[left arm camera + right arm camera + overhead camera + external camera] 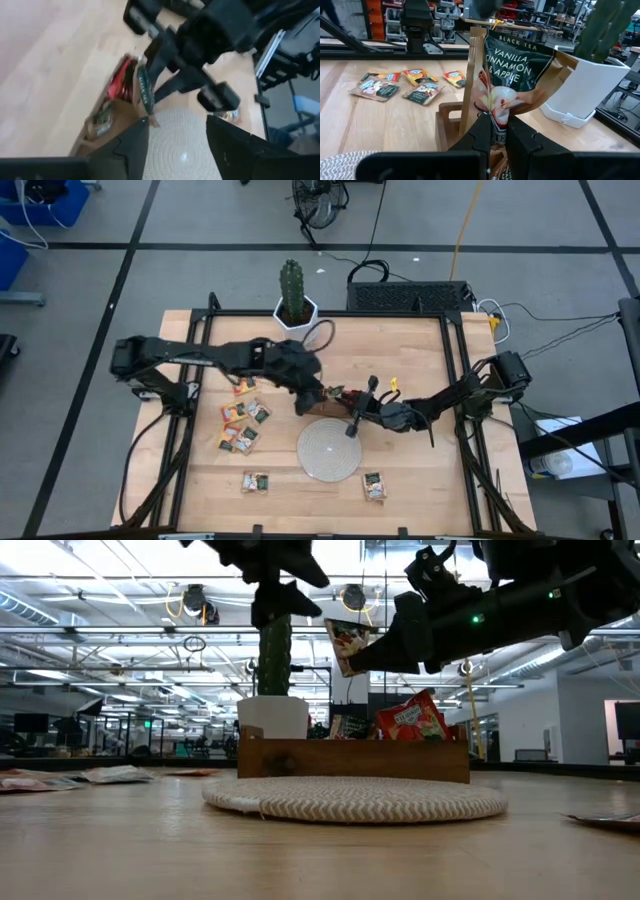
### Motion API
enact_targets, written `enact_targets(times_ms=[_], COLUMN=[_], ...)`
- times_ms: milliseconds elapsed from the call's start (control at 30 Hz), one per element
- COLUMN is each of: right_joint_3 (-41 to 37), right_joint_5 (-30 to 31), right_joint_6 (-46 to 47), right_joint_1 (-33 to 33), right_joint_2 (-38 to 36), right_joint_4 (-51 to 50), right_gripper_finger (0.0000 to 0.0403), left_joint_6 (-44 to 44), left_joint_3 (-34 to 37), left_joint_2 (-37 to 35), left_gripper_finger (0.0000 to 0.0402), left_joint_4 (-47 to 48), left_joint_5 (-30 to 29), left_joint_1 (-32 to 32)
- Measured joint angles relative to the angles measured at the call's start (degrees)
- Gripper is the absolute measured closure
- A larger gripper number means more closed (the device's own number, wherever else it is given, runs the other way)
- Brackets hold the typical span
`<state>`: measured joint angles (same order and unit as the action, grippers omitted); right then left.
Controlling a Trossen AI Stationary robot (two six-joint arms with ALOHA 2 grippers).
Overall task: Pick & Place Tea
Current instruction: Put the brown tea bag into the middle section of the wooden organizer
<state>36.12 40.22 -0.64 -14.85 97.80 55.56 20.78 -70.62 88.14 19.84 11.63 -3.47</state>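
- Wooden worktop (420,470) is seen from above, and a loose cluster of tea sachets (243,425) is spread flat on its left part, with one more sachet (255,481) lying nearer the front edge.
- Left claw (308,402) is reached in over the left end of the brown wooden tray (352,759); in its own wrist view the two fingers are spread apart with nothing held between them.
- A cactus (291,288) in a white pot (296,315) is set at the back edge of the worktop, behind the tray.
- Round woven disc (331,449) is laid just in front of the tray, near the middle.
- A few red and green sachets (408,720) are stood up inside the tray.
- Right claw (499,131) is clamped on the bottom edge of a vanilla cinnamon apple sachet (512,75), which is held upright in the air above the tray.
- One single sachet (374,485) is left flat on the worktop to the right of the disc, near the front.
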Motion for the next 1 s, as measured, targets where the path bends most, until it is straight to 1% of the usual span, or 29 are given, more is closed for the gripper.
enact_targets(times_ms=[167,267,333,533,1000], right_joint_3=[0.02,0.02,0.02,0.02,0.02], right_joint_5=[-0.04,-0.04,-0.04,0.03,-0.01], right_joint_6=[0.8,0.82,0.75,-0.35,-1.44], right_joint_1=[0.04,0.04,0.04,0.04,0.02], right_joint_2=[1.22,2.46,2.89,3.17,3.17], right_joint_4=[0.6,1.7,1.98,3.45,4.63], right_gripper_finger=[0.038,0.038,0.038,0.038,0.038], left_joint_6=[0.6,0.59,0.52,0.66,2.43], left_joint_3=[-10.22,-14.3,-16.02,-16.27,-16.27], left_joint_2=[6.92,10.31,11.52,13.96,13.93], left_gripper_finger=[0.019,0.019,0.019,0.019,0.0195], left_joint_4=[10.61,13.92,14.49,15.62,16.65], left_joint_5=[0.54,0.72,1.54,2.52,1.85], left_joint_1=[-1.36,-2.09,-2.35,-2.29,-2.45])
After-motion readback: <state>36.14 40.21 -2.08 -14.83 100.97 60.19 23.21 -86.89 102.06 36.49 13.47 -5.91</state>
